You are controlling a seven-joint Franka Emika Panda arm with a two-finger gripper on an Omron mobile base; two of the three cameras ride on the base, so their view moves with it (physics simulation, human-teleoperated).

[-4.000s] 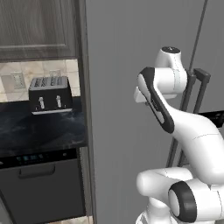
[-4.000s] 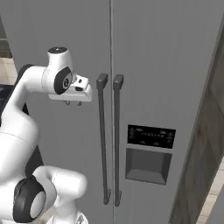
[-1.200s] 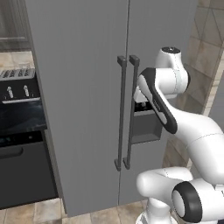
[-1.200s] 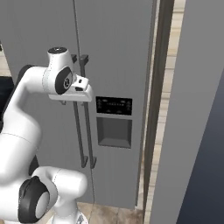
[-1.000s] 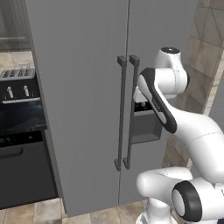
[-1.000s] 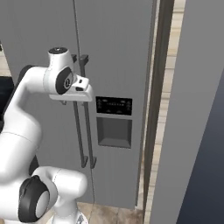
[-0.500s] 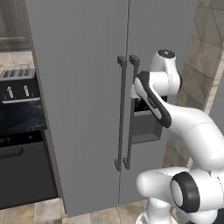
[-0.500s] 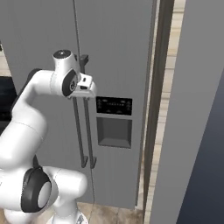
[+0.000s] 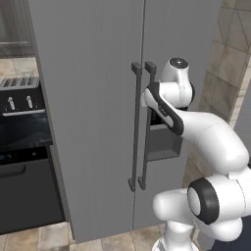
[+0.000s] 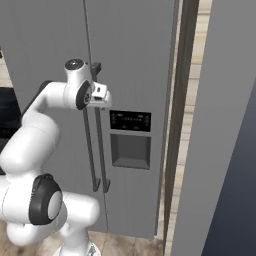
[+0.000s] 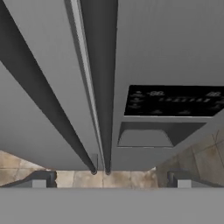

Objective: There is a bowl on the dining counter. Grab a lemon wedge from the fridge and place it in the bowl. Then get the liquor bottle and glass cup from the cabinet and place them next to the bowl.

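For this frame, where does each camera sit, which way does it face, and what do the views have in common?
Left base view: behind the arm to its left, facing the closed fridge and a toaster; white arm at lower right.
Right base view: behind to its right, facing the fridge's dispenser; arm at lower left.
Hand view: on the hand, looking along the open gripper at the door handles.
All share the fridge doors and handles.

No legible text anywhere. Faint pale marks on the black control panel (image 11: 175,99) of the fridge (image 10: 135,60), right of centre in the hand view, too blurred to read as letters or digits. Same panel in the right base view, centre of frame, just a row of tiny light specks. No brand, label or number readable elsewhere.
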